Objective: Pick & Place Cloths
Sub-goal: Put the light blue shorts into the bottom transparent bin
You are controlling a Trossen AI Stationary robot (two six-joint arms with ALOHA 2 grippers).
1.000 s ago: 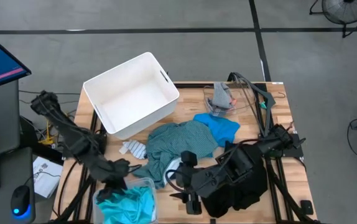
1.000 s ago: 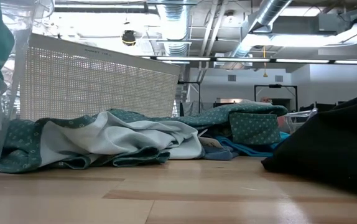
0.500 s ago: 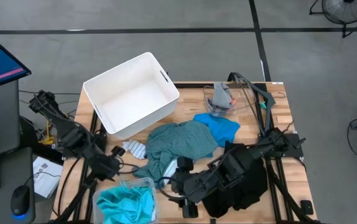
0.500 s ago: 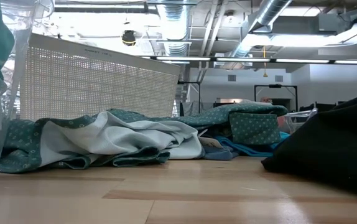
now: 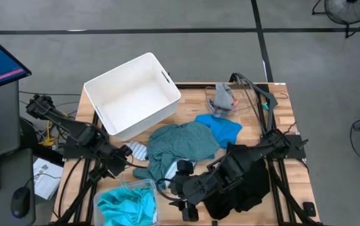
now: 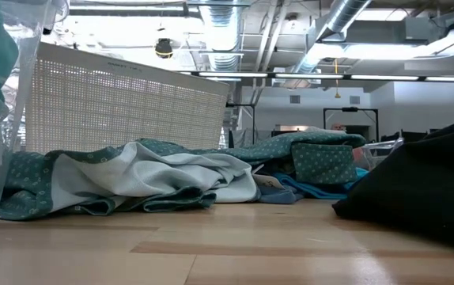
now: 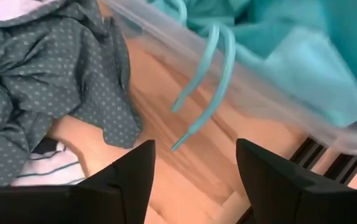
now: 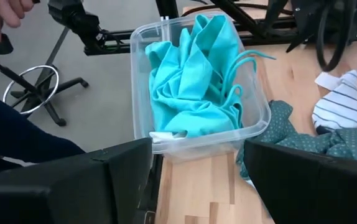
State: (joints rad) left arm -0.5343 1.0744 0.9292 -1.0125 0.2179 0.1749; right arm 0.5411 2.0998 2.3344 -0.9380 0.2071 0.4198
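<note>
Wooden slatted tabletop (image 5: 290, 110) strewn with cloths. Turquoise shirt (image 8: 194, 78) bunched inside a clear plastic tub (image 8: 253, 127) at the near left corner, its drawstrings trailing over the rim. Teal-grey dotted shirt (image 5: 180, 147) spread across the middle, touching a bright blue shirt (image 5: 224, 129) on its far right side. Striped white sock (image 5: 136, 149) just beside the dotted shirt's left edge. Large black garment (image 5: 246, 188) heaped at the near right. Small grey-and-orange sock (image 5: 222, 97) in a second clear tub (image 5: 246, 100) at the far right. White rigid plastic bin (image 5: 133, 94) at the far left, tilted off the tabletop's edge.

Left claw (image 7: 194, 168) spread open and empty, hovering between the turquoise tub and the dotted shirt, near the striped sock. Right claw (image 8: 197, 165) also spread open and empty, above the near edge, facing the turquoise tub. A person's hand (image 8: 1, 12) off beyond the tabletop.

No readable writing or brand marks anywhere.
</note>
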